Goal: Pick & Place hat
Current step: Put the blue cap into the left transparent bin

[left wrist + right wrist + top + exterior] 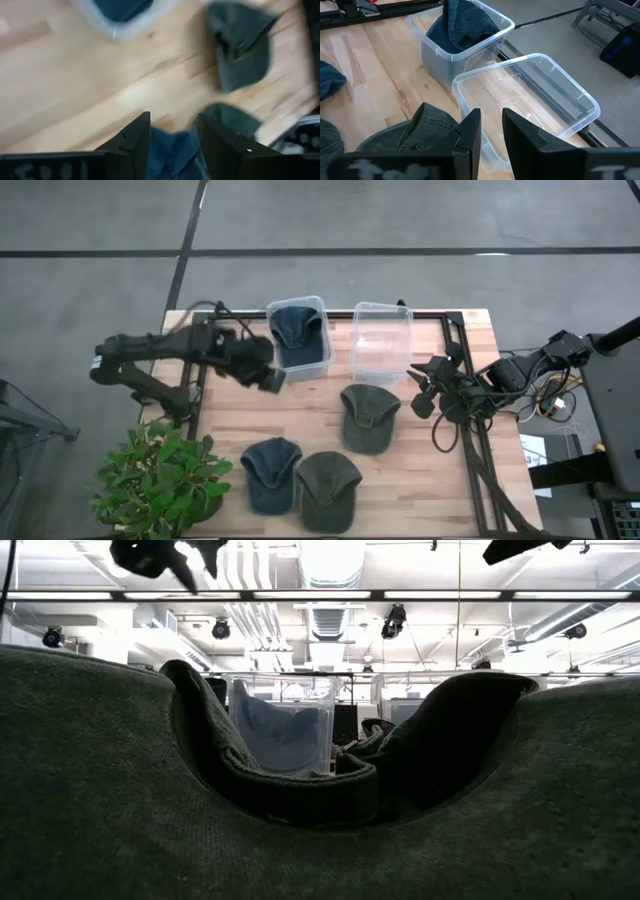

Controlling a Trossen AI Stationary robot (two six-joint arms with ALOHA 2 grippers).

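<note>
Left tool (268, 380) open, empty, beside the blue-hat bin (300, 337); right tool (424, 390) near-closed, empty; sleeve collision risk on bin rim

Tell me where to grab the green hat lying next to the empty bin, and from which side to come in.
Probably pinch the green hat at its crown, coming straight down from above. It lies flat on the table just below the empty bin, so its edges hug the wood while the soft crown bulges up. The right gripper hovers beside it, fingers slightly apart.
</note>
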